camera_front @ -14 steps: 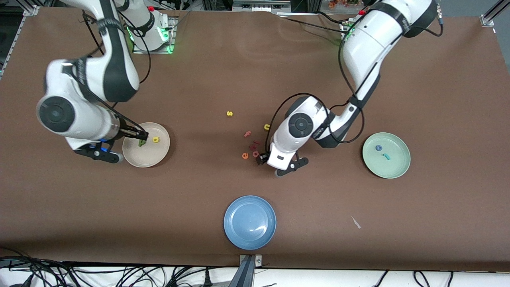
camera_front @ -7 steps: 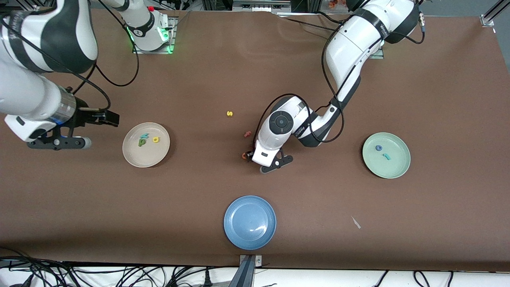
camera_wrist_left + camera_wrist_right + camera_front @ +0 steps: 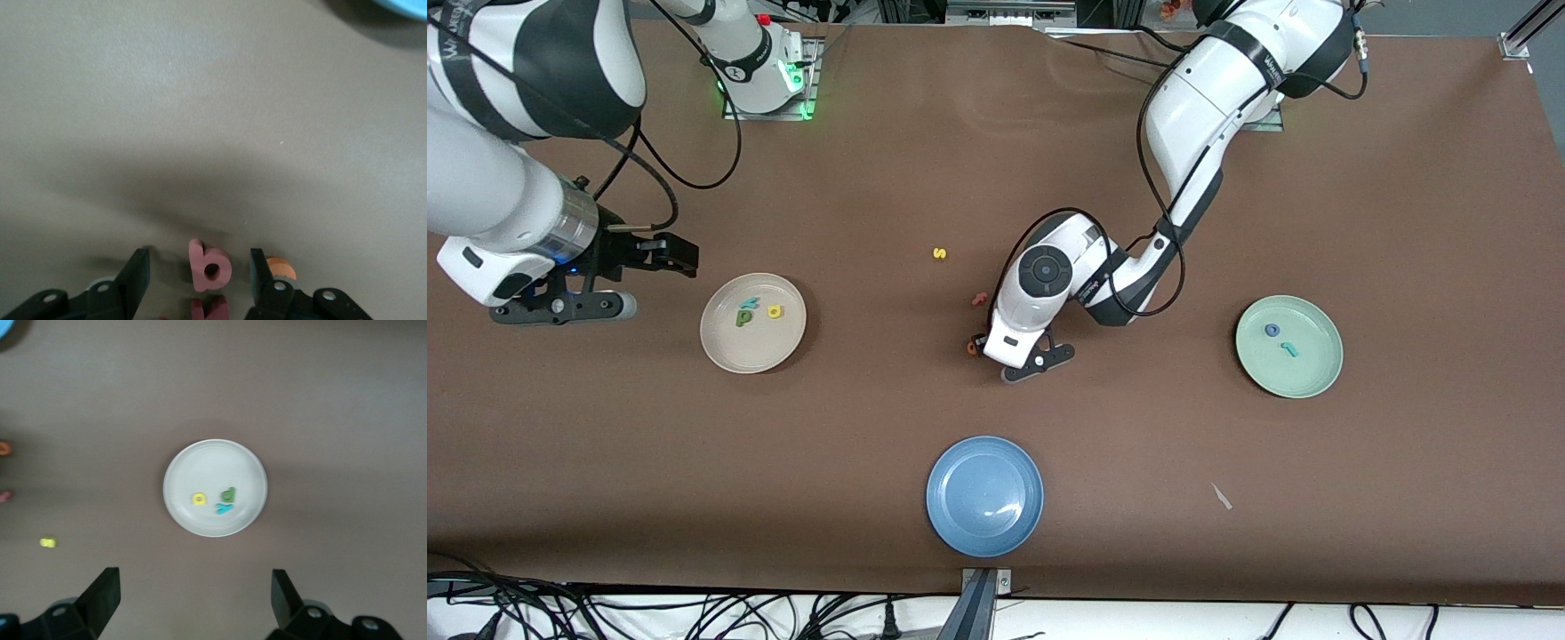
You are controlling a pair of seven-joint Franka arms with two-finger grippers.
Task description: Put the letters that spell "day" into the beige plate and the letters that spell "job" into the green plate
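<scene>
Front view: the brown felt-like table cover (image 3: 1405, 222) fills the frame. The arm bases and alu frame run along the top edge and loose cables along the bottom.

The round cream-beige plate (image 3: 751, 351) sits mid-frame toward the right arm's end. In it I see the green foam letter with a stem (image 3: 743, 317), the teal foam "y" (image 3: 751, 303) and the yellow round-bowled foam letter (image 3: 775, 311).

The right gripper (image 3: 685, 255) hangs over bare table just beside that plate, fingers wide apart and empty.

The pale mint-green plate (image 3: 1303, 369) is toward the left arm's end and holds the blue foam ring "o" (image 3: 1272, 330) and the teal hook "j" (image 3: 1288, 348).

The left gripper (image 3: 983, 342) is low at centre frame, by the orange foam "e" (image 3: 969, 348), with the pink foam "f" (image 3: 978, 299) and yellow foam "s" (image 3: 939, 253) higher up. The blue round plate (image 3: 984, 498) is lower centre, empty.

Left wrist view: the left gripper's (image 3: 198, 267) fingers are apart and straddle the red foam "b" (image 3: 208, 267), which lies flat on the cover with a gap each side. The orange "e" (image 3: 281, 269) is just outside one finger.

Right wrist view: the right gripper (image 3: 193, 587) is spread wide over the cover. The beige plate (image 3: 213, 463) is centre frame with all 3 letters inside.
</scene>
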